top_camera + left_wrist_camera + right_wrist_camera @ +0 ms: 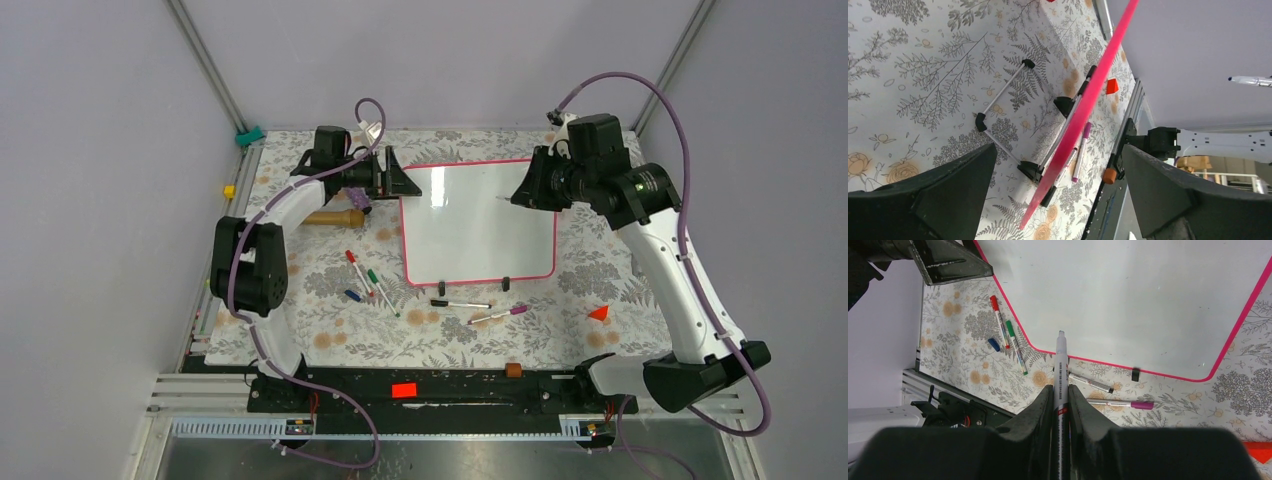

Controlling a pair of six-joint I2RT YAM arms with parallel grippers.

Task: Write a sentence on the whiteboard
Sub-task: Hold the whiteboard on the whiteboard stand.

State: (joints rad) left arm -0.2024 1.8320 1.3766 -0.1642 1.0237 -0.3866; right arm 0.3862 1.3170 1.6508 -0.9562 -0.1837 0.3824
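The right gripper (1061, 390) is clamped tight on a slim white marker with red lettering (1061, 367), nib pointing out past the fingertips towards the large glossy white whiteboard with the thin pink-red rim (480, 225). From the overhead view the nib hangs near the board's upper right area; whether it touches I can't tell.

The left gripper (398, 182) stands spread as wide as it goes, holding nothing, just beside the board's left edge.

The board sits mid-table, propped at a tilt on 2 small black clip feet and a thin wire stand. I'd judge it light, stiff and slick, so pen pressure could rock it or skate it over the floral tablecloth (600, 270). The left rim looks the fair place to pinch and steady it.

Loose in front: a red marker (355, 268), a green marker (380, 290), a small blue cap (353, 296), a black-capped marker (460, 303) and a purple-capped marker (497, 316). A wooden handle (335, 217) lies under the left arm. None blocks the writing face.
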